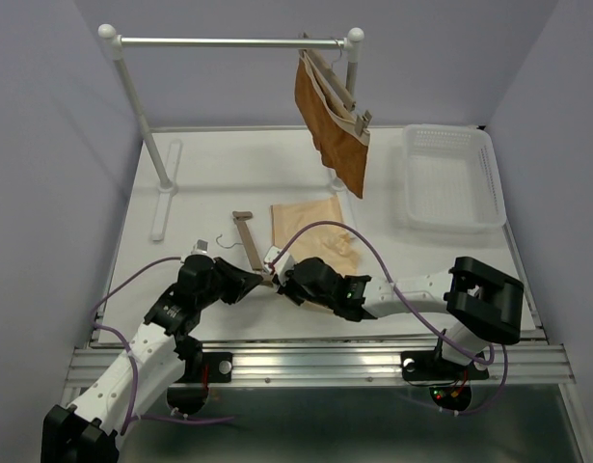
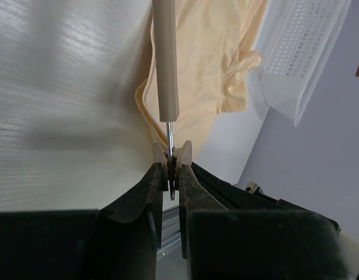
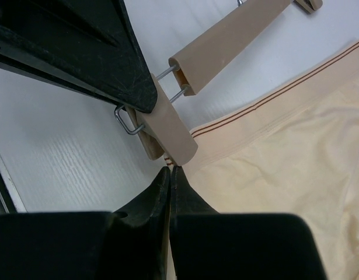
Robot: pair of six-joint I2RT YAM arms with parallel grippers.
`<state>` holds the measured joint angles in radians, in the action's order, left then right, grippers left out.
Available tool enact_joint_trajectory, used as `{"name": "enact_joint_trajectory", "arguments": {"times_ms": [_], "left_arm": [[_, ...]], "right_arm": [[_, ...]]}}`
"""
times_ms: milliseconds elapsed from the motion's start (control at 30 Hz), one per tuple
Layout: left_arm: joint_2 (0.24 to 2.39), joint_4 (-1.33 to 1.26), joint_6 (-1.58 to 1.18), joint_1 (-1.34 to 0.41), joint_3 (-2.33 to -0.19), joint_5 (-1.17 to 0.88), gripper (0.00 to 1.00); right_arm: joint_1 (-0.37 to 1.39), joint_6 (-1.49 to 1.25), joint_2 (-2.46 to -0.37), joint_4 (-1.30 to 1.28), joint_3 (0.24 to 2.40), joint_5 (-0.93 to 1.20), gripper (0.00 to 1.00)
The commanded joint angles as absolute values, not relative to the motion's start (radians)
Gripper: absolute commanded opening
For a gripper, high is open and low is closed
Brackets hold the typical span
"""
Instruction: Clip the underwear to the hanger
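My left jaws clenched the end clip of the hanger. My right jaws pinched the waistband corner of the underwear, which lay on the surface, at the clip's mouth. I judged the clip should be squeezed wide and the cloth fed deep before release.

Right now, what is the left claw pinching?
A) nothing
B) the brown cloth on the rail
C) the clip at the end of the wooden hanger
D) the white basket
C: in the left wrist view, the left claw is closed on the clip at the near end of the hanger.
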<state>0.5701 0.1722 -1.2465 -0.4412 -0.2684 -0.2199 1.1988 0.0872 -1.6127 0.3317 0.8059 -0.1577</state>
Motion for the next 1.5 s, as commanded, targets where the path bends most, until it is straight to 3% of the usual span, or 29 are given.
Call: {"name": "enact_joint_trajectory", "arguments": {"times_ms": [0, 1100, 1200, 1300, 1467], "left_arm": [[0.574, 0.162, -1.281, -0.440, -0.261, -0.221, 0.00], [0.591, 0.210, -1.321, -0.440, -0.284, -0.282, 0.01], [0.588, 0.218, -1.315, -0.442, -0.291, -0.278, 0.17], [0.575, 0.236, -1.310, -0.440, -0.304, -0.272, 0.47], [0.564, 0.244, -1.304, -0.440, -0.318, -0.262, 0.65]], "right_arm": [[1.203, 0.132, -1.598, 0.457, 0.801, -0.104, 0.01], [1.221, 0.221, -1.629, 0.512, 0.799, -0.129, 0.01], [1.221, 0.219, -1.626, 0.512, 0.799, -0.117, 0.01], [1.221, 0.219, -1.617, 0.512, 0.795, -0.114, 0.01], [1.221, 0.215, -1.601, 0.512, 0.788, -0.101, 0.01]]}}
